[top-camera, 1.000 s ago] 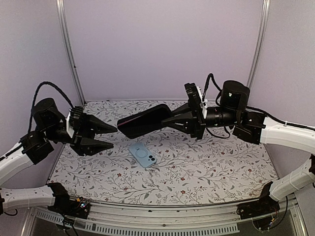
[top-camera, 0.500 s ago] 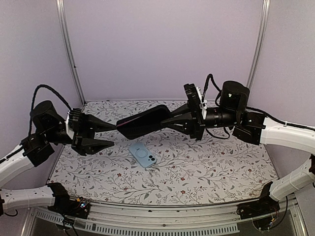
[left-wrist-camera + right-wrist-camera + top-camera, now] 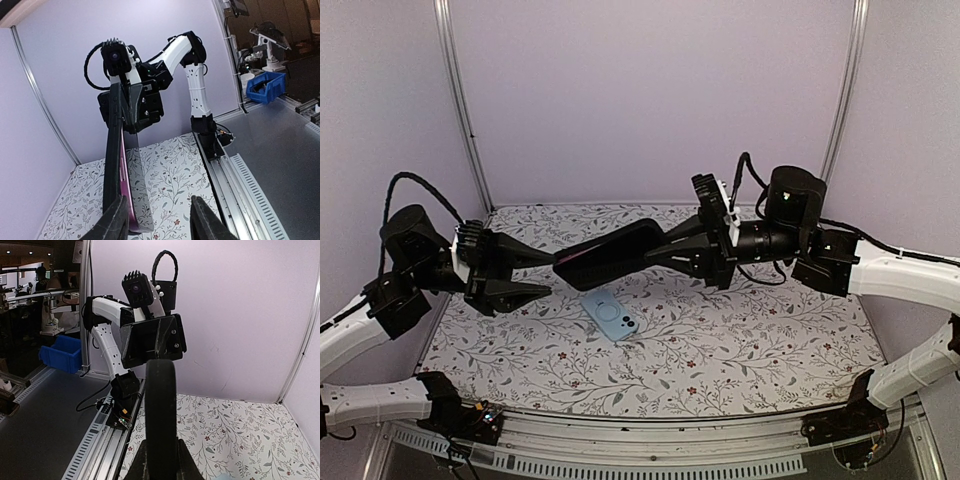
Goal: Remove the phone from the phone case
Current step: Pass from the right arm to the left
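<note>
My right gripper [image 3: 668, 250] is shut on one end of a black phone case [image 3: 610, 252] and holds it in the air, tilted, above the table. In the left wrist view the case [image 3: 112, 140] stands edge-on, with the magenta-rimmed phone [image 3: 123, 170] and its grey screen still seated in it. My left gripper [image 3: 551, 274] is open at the case's free end. In its own view, the left gripper [image 3: 160, 217] has that lower corner close against its left finger [image 3: 116, 220], while the right finger stands well apart. The right wrist view has the case [image 3: 161, 400] rising from between the jaws of the right gripper [image 3: 161, 462].
A light blue phone-shaped object [image 3: 610, 315] with a round ring on it lies flat on the floral table surface [image 3: 740, 340], right below the held case. Purple walls close in the back and sides. A metal rail [image 3: 620, 440] runs along the near edge.
The case's free end has shifted slightly left toward the left gripper, whose fingers now stand around that corner. The left jaws have narrowed a trifle.
</note>
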Robot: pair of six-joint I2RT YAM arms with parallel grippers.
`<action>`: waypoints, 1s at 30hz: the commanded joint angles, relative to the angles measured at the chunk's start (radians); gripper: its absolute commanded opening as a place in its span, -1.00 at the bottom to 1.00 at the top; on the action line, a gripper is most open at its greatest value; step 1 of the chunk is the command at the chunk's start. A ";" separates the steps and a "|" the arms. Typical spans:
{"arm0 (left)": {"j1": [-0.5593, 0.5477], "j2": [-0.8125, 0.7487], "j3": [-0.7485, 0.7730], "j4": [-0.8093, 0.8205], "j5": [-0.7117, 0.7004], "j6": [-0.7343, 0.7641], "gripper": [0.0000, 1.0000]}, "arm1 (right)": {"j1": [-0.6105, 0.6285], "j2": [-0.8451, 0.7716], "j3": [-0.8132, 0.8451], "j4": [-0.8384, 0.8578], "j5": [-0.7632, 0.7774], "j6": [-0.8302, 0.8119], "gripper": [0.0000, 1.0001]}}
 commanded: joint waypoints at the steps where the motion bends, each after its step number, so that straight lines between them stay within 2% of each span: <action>1: -0.011 0.013 -0.025 0.022 0.005 -0.007 -0.13 | 0.022 -0.023 0.044 0.089 -0.007 0.005 -1.00; 7: -0.011 0.015 -0.029 0.021 -0.074 0.001 -0.23 | 0.031 -0.018 0.050 0.091 -0.023 0.008 -1.00; 17: -0.010 0.000 -0.044 0.020 -0.132 0.009 -0.26 | 0.044 -0.015 0.068 0.100 -0.062 0.026 -1.00; 21: -0.009 -0.011 -0.051 0.018 -0.138 0.011 -0.28 | 0.049 -0.011 0.075 0.107 -0.062 0.029 -1.00; 25: -0.009 -0.011 -0.056 0.020 -0.120 0.004 -0.38 | 0.054 0.004 0.083 0.109 -0.053 0.029 -1.00; 30: -0.009 -0.004 -0.069 0.059 -0.104 -0.030 -0.40 | 0.067 0.030 0.094 0.109 -0.043 0.024 -1.00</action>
